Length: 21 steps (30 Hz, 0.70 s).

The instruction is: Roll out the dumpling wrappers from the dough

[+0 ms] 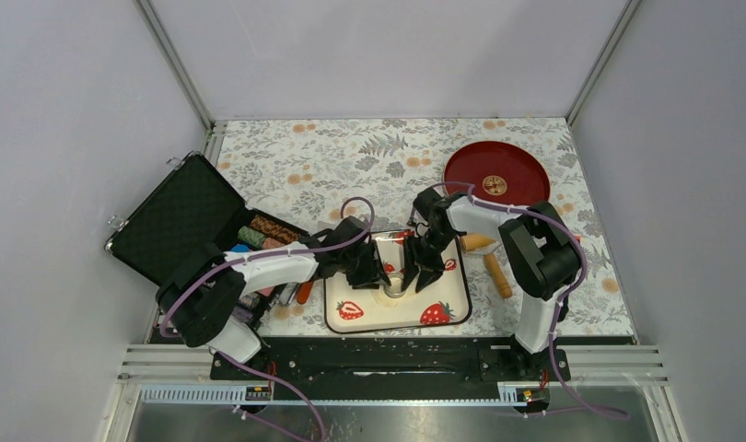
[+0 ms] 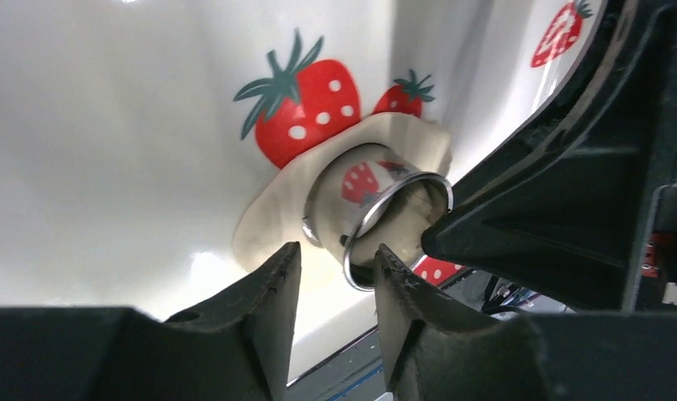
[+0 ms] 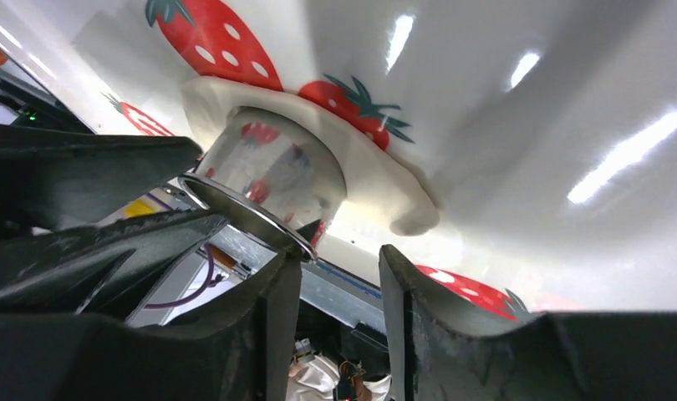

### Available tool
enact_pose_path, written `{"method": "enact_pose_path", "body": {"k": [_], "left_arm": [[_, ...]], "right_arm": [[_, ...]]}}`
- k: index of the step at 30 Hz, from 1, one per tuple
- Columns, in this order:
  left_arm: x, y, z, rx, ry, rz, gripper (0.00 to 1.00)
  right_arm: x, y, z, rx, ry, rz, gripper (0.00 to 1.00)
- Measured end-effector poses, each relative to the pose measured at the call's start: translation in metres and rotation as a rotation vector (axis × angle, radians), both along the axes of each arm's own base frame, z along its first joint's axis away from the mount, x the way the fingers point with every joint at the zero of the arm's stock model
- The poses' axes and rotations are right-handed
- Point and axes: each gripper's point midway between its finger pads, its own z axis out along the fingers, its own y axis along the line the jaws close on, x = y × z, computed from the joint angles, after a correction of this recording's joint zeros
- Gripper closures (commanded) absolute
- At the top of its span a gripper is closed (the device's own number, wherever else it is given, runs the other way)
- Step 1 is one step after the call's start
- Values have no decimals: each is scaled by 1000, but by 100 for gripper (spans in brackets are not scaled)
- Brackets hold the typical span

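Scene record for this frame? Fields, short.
tray: strawberry print, centre
dough: flat sheet on tray
cutter: metal ring, standing on dough
left gripper: at cutter rim, fingers parted, no clear grip
right gripper: at cutter rim, fingers parted, no clear grip
wrappers: none cut free in view
roller: right of tray
plate: red, far right
case: black, open, left

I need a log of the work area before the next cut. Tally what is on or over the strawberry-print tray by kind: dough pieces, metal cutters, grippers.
Flattened pale-cream dough sheet: 1
Shiny round metal ring cutter, standing on the dough sheet: 1
Black two-finger grippers: 2, the left gripper and the right gripper
Total: 4
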Motion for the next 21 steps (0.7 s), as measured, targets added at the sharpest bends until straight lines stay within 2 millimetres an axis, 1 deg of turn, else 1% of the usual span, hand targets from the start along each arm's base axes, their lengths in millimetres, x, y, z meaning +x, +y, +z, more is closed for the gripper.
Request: {"method": "enact_pose_path", "body": {"k": [4, 8, 10, 14, 16, 18, 21], "left_arm": [[7, -7, 13, -14, -28, -16, 51], [13, -14, 29, -53, -69, -31, 46], [13, -16, 40, -81, -87, -36, 45], [14, -23, 73, -195, -167, -41, 42], [13, -23, 86, -244, -203, -41, 40], [10, -21, 97, -291, -233, -38, 39], [6, -11, 104, -339, -257, -17, 37]], "right_arm": [[0, -5, 6, -24, -23, 12, 40], [5, -7, 22, -24, -72, 17, 33], [8, -6, 32, -12, -106, 19, 31], [10, -7, 51, 13, -168, 19, 23], [13, -8, 62, 33, -206, 12, 20], [15, -11, 76, 64, -257, -5, 19], [18, -22, 92, 96, -319, -48, 20]]}}
